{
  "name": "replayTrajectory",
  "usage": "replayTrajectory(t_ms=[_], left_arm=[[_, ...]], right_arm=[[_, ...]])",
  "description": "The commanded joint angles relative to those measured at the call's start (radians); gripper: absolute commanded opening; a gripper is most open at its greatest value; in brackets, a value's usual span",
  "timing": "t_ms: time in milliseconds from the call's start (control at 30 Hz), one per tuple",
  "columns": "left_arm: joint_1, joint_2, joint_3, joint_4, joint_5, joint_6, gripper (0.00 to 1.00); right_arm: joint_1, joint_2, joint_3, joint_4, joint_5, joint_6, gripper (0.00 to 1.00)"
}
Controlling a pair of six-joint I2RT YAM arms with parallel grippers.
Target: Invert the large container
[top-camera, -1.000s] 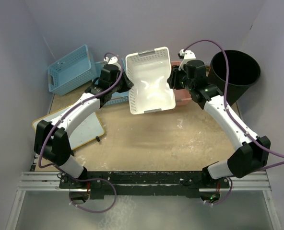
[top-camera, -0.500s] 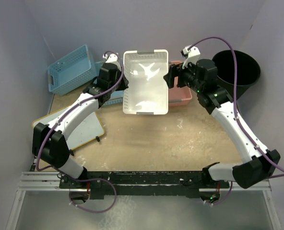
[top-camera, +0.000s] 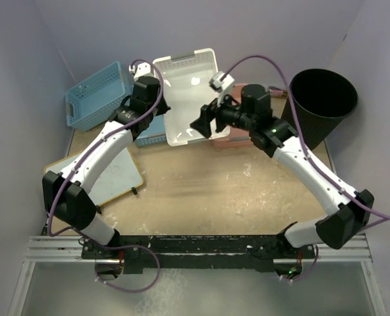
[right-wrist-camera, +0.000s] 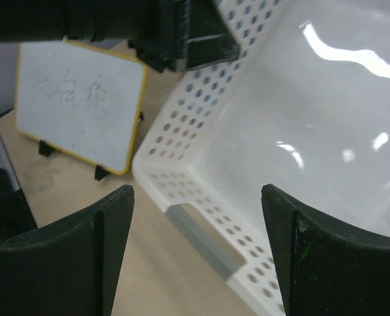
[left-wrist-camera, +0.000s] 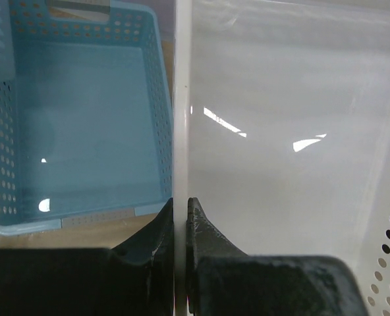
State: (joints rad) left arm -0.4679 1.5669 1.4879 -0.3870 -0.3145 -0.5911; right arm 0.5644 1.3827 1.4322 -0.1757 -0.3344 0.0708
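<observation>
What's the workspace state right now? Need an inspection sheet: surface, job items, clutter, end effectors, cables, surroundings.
Surface: tan tabletop, smeared with white dust.
Job's things: large white perforated plastic basket, opening facing up, not yet inverted.
Clutter: blue perforated plastic basket at far left; pink plastic bin beside the white basket; yellow-framed whiteboard with faint scribbles; black round bucket at far right.
Grippers: left end effector pinched on the white basket's side wall; right end effector open, gripping nothing, over the basket's corner.
Cables: purple cables loop off both wrists, above the clutter.
Surroundings: lavender walls on three sides.
</observation>
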Motion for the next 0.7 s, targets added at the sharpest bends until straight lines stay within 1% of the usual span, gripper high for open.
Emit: replayTrajectory(t_ms=[0,133,200,300,400,567,667], left_arm=[[-0.003,0.01,0.105,-0.046,-0.077,-0.125,0.0],[-0.004,-0.006,0.077,-0.045,-0.133,-0.216,0.0],[-0.005,-0.009,0.061,-0.037,-0.142,-0.257,0.0],[-0.008,0.005,0.073,-0.067,-0.158,-0.296,0.0],[-0.011,0.017,0.092,-0.091,-0.167,-0.314,0.0],[-0.014,0.02,0.111,-0.111,-0.166,-0.317,0.0],[-0.014,0.022,0.124,-0.127,-0.169,-0.319,0.0]], right_arm=[[0.073,0.048,0.028,0.033,-0.053,0.019,0.81],[0.108,0.054,-0.055,0.197,-0.032,0.175,0.81],[0.143,0.07,-0.065,0.23,0.006,0.217,0.81],[0.194,0.095,-0.066,0.245,0.103,0.251,0.8],[0.234,0.122,-0.078,0.265,0.186,0.253,0.76],[0.299,0.18,-0.051,0.272,0.309,0.194,0.69],[0.329,0.21,-0.058,0.293,0.389,0.158,0.63]])
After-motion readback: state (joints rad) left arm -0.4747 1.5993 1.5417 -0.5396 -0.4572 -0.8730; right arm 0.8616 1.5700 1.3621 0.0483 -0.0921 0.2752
